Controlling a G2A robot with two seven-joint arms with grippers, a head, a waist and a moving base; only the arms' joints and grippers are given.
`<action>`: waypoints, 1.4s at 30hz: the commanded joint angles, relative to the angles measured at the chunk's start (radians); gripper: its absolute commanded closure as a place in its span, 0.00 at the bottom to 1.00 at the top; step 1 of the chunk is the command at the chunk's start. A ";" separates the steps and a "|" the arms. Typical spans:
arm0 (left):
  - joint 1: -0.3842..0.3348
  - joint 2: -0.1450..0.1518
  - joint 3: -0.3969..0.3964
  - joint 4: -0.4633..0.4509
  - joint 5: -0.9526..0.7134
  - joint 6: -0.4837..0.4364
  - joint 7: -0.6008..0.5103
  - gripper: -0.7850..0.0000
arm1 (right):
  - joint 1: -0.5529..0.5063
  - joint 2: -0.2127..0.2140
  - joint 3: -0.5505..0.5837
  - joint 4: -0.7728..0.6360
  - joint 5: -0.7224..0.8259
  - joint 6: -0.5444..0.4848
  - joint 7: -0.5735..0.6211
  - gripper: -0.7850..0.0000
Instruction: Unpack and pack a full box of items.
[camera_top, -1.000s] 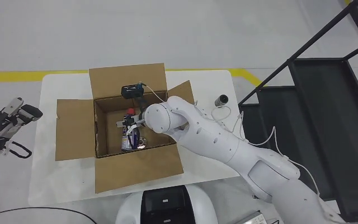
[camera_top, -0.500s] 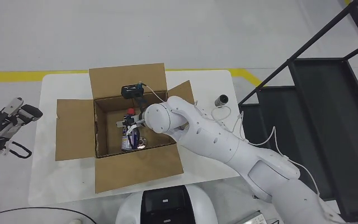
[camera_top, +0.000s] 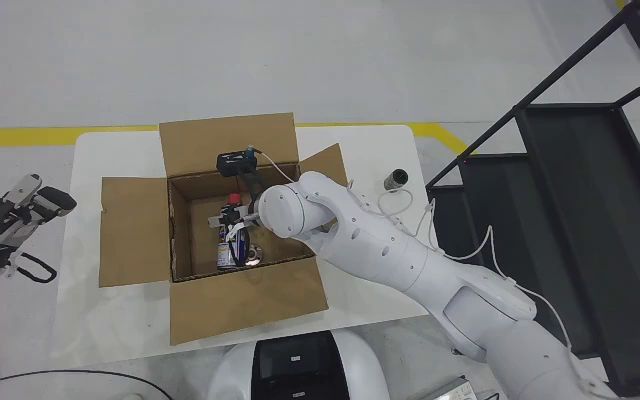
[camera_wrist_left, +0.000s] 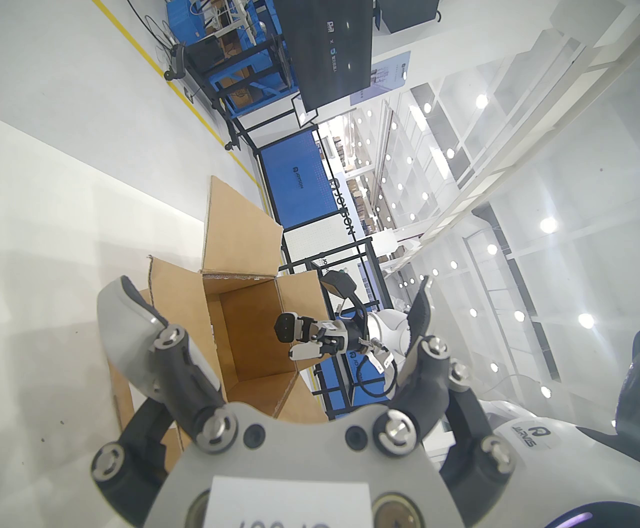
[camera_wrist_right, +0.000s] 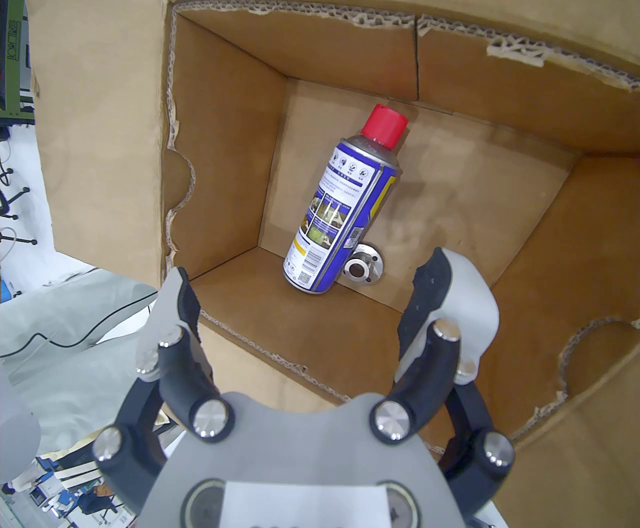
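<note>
An open cardboard box (camera_top: 135, 232) sits on the white table (camera_top: 370, 160), flaps spread. On its floor lies a blue spray can (camera_wrist_right: 345, 205) with a red cap, also seen from above as the can (camera_top: 229, 252). A small metal flange (camera_wrist_right: 364, 270) rests against the can's base. My right gripper (camera_wrist_right: 307, 300) hangs over the box opening, open and holding nothing, a short way above the can. The left wrist view shows that right gripper (camera_wrist_left: 305, 340) over the box (camera_wrist_left: 250, 320). My left gripper (camera_wrist_left: 272, 310) is open and holding nothing, off the table's left edge (camera_top: 35, 205).
A small metal cylinder (camera_top: 398, 179) lies on the table to the right of the box. Black stair framing (camera_top: 560, 150) stands beyond the table's right side. A yellow floor line (camera_top: 60, 133) runs behind the table.
</note>
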 joint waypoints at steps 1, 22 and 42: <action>0.000 0.000 0.000 0.000 0.000 0.000 0.000 0.00 | 0.000 0.000 0.000 0.000 0.000 0.000 0.000 0.00; 0.000 0.000 0.000 0.000 0.000 0.000 0.000 0.00 | -0.017 -0.006 -0.004 0.019 0.012 -0.034 -0.022 0.00; 0.000 0.000 0.000 0.000 0.000 0.000 0.000 0.00 | 0.089 -0.222 -0.159 0.372 0.131 0.188 -0.168 0.00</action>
